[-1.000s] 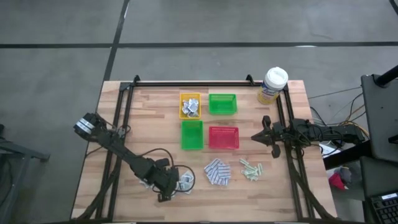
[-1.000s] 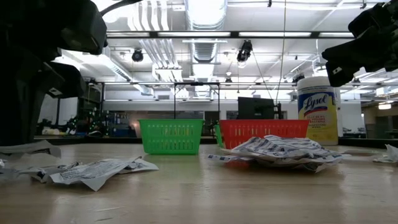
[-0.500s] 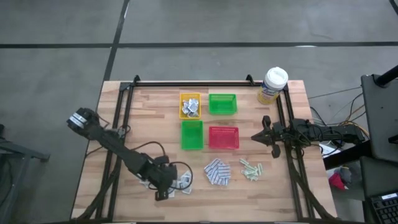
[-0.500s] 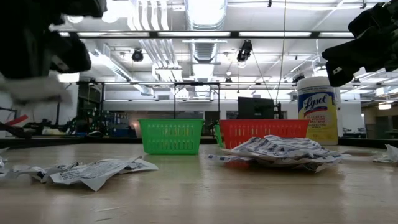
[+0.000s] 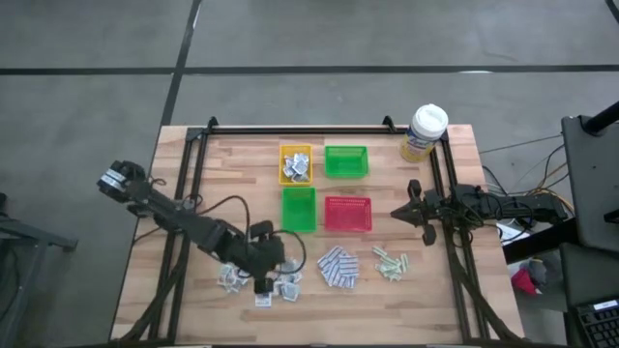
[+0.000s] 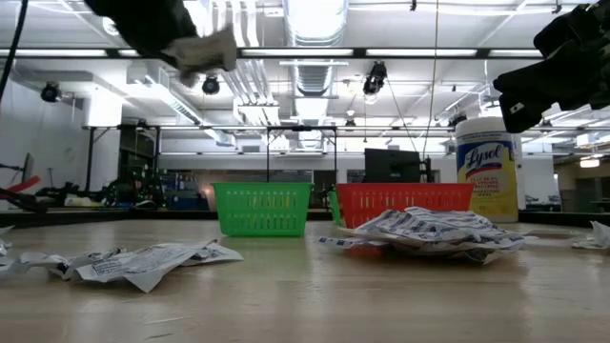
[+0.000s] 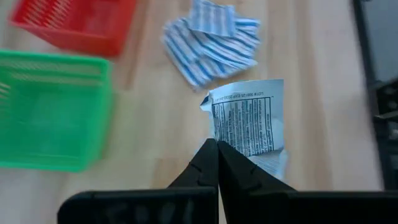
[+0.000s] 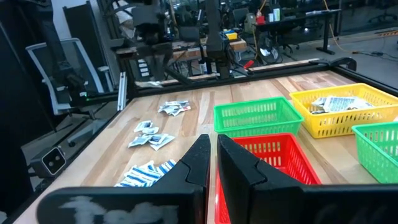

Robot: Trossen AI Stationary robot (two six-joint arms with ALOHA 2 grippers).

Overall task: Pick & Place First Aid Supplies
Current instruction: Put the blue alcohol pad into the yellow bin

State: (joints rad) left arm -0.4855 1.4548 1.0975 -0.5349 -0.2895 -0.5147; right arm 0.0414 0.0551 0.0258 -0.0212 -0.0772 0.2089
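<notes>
Left gripper (image 7: 217, 149) lifted over near-left table area, jaws pinched on white-grey printed paper sachet (image 7: 247, 118). Sachet off wooden table (image 5: 193, 309), above loose sachet scatter (image 5: 232, 278). Blue-and-white patterned pad pile (image 5: 338, 267) near, in front of red mesh plastic tray (image 5: 348, 214). Pale green thin strips (image 5: 391, 262) beside pile. Right gripper (image 8: 211, 155) parked at right edge, jaws nearly closed, empty.
</notes>
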